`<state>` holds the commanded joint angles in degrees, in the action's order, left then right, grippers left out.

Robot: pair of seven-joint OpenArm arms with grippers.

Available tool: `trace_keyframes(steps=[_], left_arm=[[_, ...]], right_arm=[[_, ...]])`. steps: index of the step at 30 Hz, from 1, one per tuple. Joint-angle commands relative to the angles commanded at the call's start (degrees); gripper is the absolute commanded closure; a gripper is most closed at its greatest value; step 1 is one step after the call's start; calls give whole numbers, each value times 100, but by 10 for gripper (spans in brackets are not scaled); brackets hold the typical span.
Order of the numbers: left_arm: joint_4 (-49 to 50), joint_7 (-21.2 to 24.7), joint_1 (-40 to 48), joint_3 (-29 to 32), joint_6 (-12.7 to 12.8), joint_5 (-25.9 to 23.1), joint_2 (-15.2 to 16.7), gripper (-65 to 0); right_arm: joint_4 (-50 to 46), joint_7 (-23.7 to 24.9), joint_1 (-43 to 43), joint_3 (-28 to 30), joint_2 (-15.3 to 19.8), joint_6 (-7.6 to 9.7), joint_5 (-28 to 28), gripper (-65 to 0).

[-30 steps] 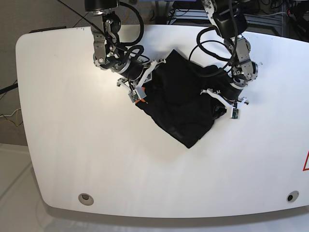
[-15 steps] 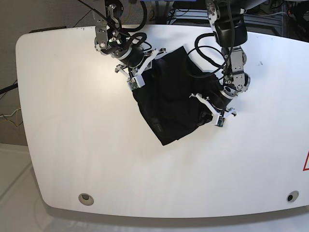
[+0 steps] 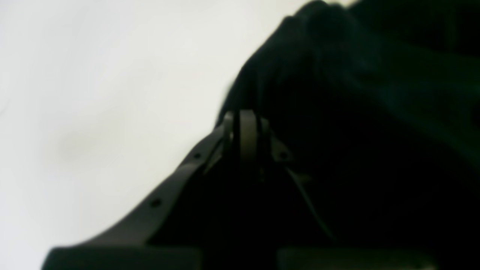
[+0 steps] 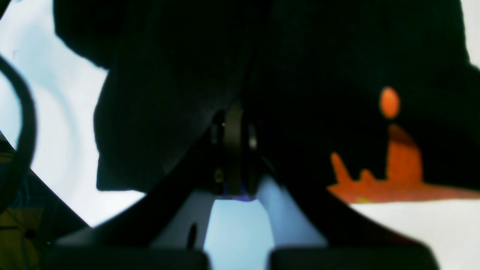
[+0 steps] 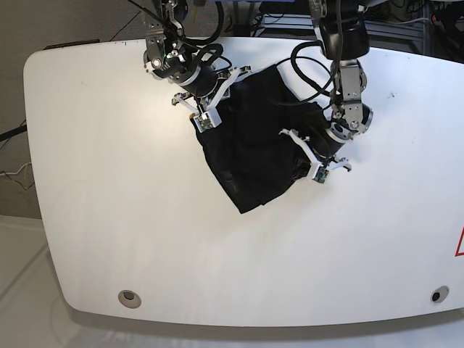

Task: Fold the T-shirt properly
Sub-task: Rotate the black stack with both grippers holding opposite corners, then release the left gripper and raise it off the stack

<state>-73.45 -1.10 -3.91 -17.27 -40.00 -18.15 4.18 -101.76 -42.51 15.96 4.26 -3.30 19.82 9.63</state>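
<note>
A crumpled black T-shirt [image 5: 250, 148] is lying on a white table [image 5: 109, 203], stretching between the right gripper [image 5: 205, 109] and left gripper [image 5: 308, 161], both clamping its edges.

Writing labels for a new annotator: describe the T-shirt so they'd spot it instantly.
Start at the white table and look to its far middle, between the two arms. The T-shirt is the crumpled black cloth there, pinched by the right gripper and the left gripper. It is the only fabric in view, with an orange print.
</note>
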Motion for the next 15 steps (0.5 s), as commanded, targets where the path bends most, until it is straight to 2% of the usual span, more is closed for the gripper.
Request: trace_keyframes(steps=[7, 10, 15], left_arm=[[-1257, -9, 62, -492, 0, 9, 26, -23], [-1723, -9, 62, -659, 0, 18, 114, -75], [-2409, -9, 62, -967, 0, 18, 264, -205]], right_arm=[[-9, -255, -413, 0, -18, 0, 0, 0], [-18, -440, -607, 0, -18, 0, 0, 0], [-114, -580, -774, 0, -26, 0, 0, 0]])
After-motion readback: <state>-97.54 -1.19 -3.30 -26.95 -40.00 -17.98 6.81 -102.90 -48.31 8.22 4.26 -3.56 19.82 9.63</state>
